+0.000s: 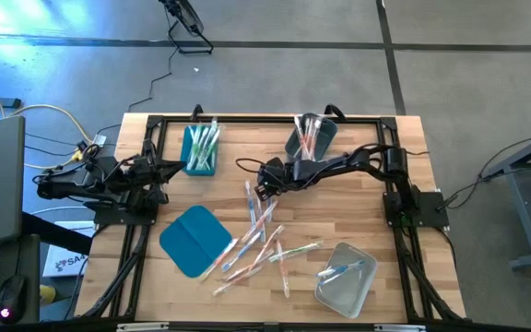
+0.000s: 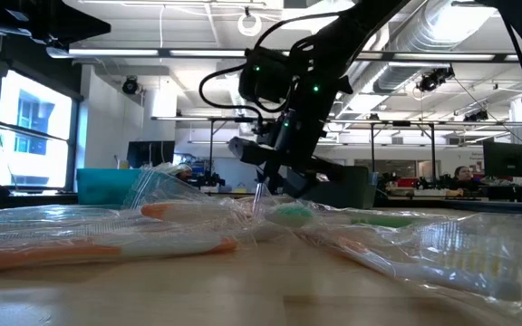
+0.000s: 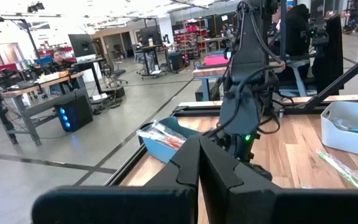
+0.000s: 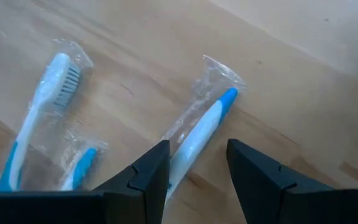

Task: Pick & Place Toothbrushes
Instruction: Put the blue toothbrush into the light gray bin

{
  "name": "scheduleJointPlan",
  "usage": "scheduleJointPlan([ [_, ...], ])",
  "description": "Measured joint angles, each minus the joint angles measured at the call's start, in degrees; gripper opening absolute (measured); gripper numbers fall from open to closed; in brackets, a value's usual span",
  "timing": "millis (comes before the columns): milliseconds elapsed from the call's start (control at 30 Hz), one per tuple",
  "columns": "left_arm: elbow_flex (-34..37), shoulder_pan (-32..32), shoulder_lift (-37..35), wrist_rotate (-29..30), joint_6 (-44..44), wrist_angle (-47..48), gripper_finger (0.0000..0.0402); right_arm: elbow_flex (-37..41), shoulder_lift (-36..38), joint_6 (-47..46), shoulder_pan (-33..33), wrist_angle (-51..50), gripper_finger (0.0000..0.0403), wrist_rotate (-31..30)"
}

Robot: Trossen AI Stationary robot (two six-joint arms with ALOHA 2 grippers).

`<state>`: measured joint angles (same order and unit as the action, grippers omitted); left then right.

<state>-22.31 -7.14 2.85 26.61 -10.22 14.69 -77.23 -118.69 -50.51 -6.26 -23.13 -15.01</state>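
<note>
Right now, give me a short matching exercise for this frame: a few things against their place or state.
Things:
1. teal bin
2. clear bin
3. teal lid
4. left gripper

Places or states:
A. flat on the table, near the left front
B. near the right front corner, holds a blue toothbrush
C. jaws shut, parked at the left edge
D. far left side, full of toothbrushes

Pairs: 1-D, 2-B, 3-A, 4-C
</note>
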Motion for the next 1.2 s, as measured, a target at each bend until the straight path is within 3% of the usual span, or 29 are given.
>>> scheduleJointPlan([
  [1200, 0.0, 0.0, 0.0, 0.0, 0.0, -0.01, 0.0, -0.02, -0.83, -0.47, -0.11, 1.45, 0.0155, -3.23],
])
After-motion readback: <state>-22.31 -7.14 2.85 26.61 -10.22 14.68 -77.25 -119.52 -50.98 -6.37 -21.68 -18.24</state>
